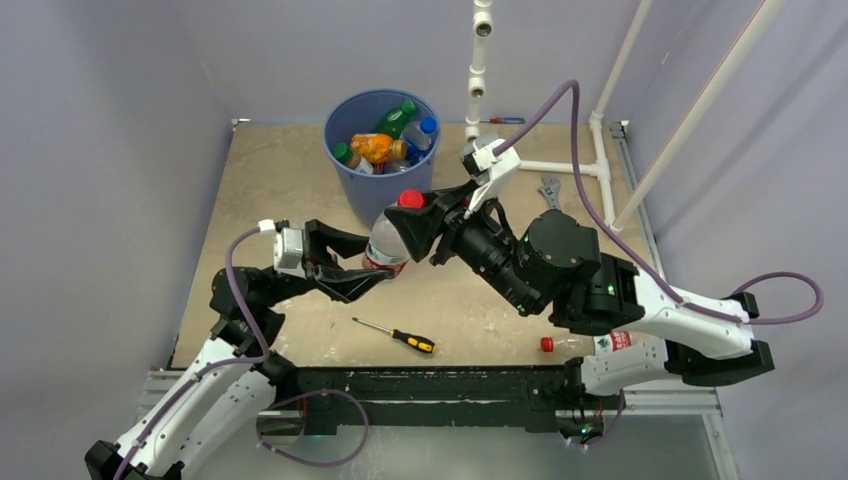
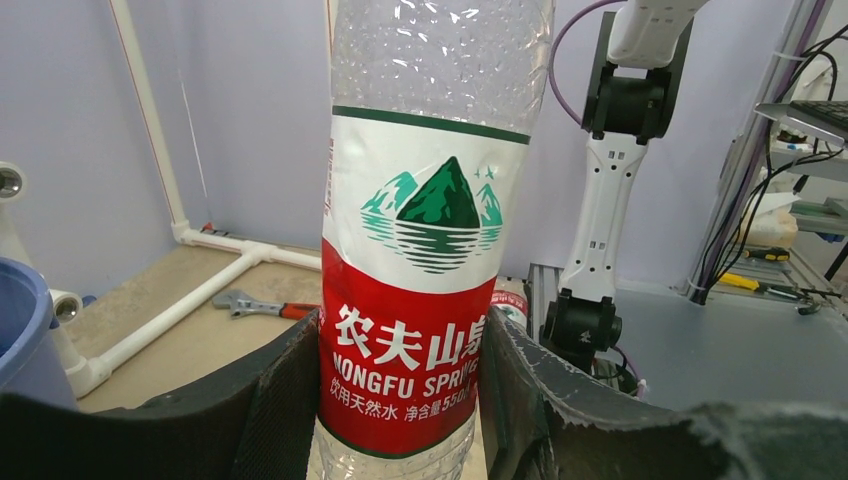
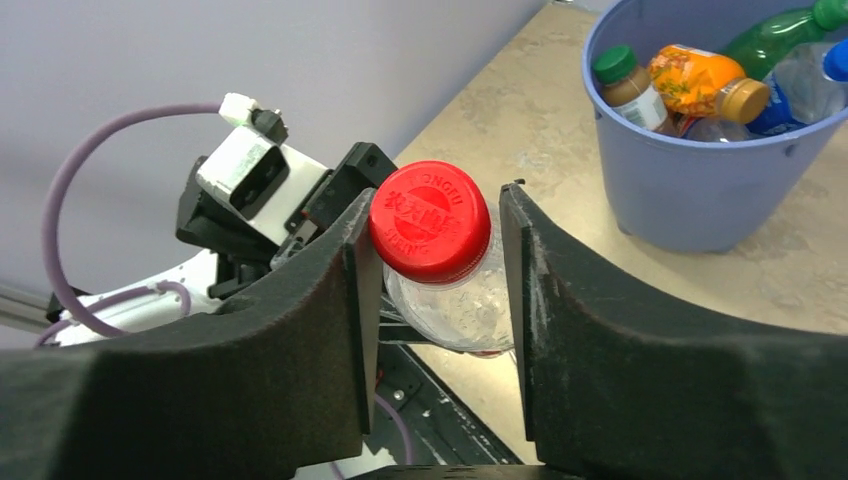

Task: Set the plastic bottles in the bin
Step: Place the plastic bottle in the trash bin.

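Where the table meets the arm bases, one clear bottle [image 1: 575, 345] with a red cap lies on its side, just beside the right arm's base and not yet collected. A screwdriver [image 1: 395, 334] lies to its left.

Item in hand: red-and-white-labelled bottle [image 2: 425, 260], clear, held mid-table above the surface, just near of the bin.
- Handling (judged): light, apparently empty. The thin ribbed wall will probably dent under a hard squeeze, and the plastic is slick. The labelled band and the neck under the red cap [image 3: 430, 220] look like the firmest places to hold it.
- Left gripper [image 1: 372, 268]: clenched on the lower label band, with pads pressed against both sides. The arm reaches from near left, with the forearm angled right.
- Right gripper [image 3: 435, 260]: jaws flank the cap and neck. One pad touches the cap and the other sits just beside it, so a firm clamp cannot be confirmed. The arm stretches from near right across to the left and far, with the wrist tipped over the bottle's top.

Far: bin [image 1: 350, 185], blue, upright, already holding several bottles, an orange one [image 1: 378, 148] among them. A wrench [image 1: 550, 190] lies to its right.
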`<act>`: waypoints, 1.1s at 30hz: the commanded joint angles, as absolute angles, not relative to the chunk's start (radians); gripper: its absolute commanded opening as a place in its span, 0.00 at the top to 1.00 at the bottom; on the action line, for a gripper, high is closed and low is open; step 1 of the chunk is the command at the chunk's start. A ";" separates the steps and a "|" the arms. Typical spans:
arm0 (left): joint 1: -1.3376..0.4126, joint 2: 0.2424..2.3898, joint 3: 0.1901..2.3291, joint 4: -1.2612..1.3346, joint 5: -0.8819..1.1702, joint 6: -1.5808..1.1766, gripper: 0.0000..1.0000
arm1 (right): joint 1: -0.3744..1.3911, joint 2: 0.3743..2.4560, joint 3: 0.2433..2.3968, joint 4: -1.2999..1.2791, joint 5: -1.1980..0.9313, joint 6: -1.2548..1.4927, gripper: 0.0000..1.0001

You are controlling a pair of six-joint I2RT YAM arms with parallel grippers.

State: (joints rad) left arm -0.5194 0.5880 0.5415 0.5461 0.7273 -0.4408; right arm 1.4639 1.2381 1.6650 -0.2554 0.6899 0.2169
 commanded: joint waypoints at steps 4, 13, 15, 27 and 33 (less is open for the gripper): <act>-0.523 0.589 0.567 0.553 0.709 -0.412 0.86 | 1.465 1.215 1.698 -0.277 0.708 0.229 0.76; -0.523 0.586 0.607 0.437 0.629 -0.413 0.17 | 1.465 1.156 1.620 -0.191 0.651 0.196 1.00; -0.522 0.574 0.624 0.387 0.573 -0.407 0.06 | 1.465 1.123 1.580 -0.145 0.637 0.179 1.00; -0.521 0.414 0.620 0.256 0.130 -0.342 0.01 | 1.465 0.869 1.288 0.313 0.623 0.007 1.00; -0.521 0.287 0.574 0.234 -0.168 -0.295 0.01 | 1.465 0.885 1.259 0.518 0.631 -0.201 1.00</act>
State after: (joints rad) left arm -0.5240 0.3431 0.5938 0.2565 0.0937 -0.3504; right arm 1.4593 0.8673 1.2629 0.2855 0.6430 -0.0319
